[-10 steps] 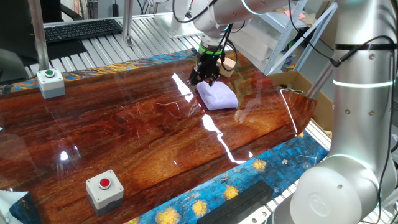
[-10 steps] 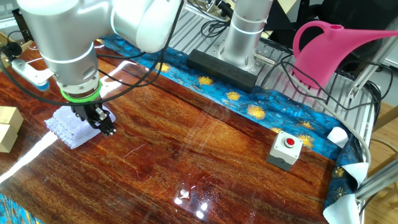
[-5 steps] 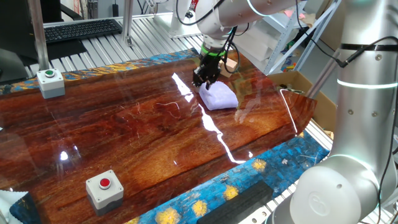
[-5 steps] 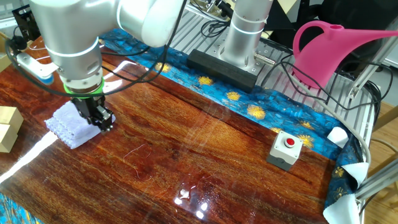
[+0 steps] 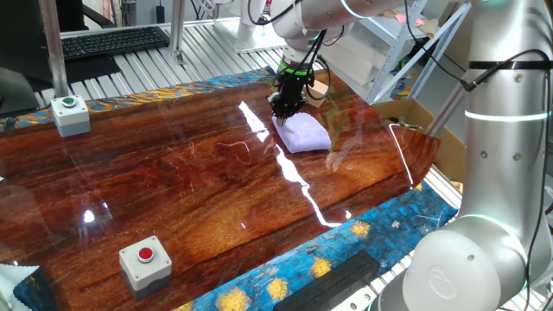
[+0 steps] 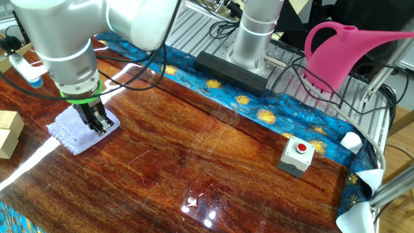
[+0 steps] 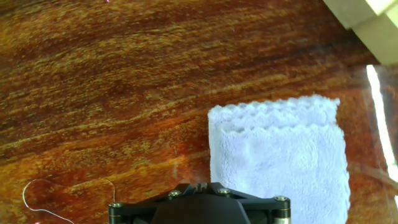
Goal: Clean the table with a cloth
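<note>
The cloth [image 5: 304, 134] lies flat and folded on the glossy reddish-brown table [image 5: 173, 190], towards its far right part. My gripper [image 5: 282, 111] points straight down at the cloth's near-left edge, its fingers closed together and holding nothing. In the other fixed view the gripper [image 6: 99, 126] hovers over the right part of the cloth [image 6: 71, 133], a little above the table [image 6: 213, 168]. The hand view shows the closed gripper [image 7: 194, 185] right at the left border of the cloth [image 7: 280, 162], with bare table [image 7: 124, 74] beyond.
A red-button box [image 5: 145, 259] sits near the front edge and a green-button box [image 5: 69, 112] at the back left. Tan cardboard boxes [image 6: 8, 133] stand close beside the cloth. A pink watering can [image 6: 349, 52] and a black bar [image 6: 233, 70] lie off the table.
The fingers have gone from wide open to closed. The gripper has turned slightly and stayed above the cloth.
</note>
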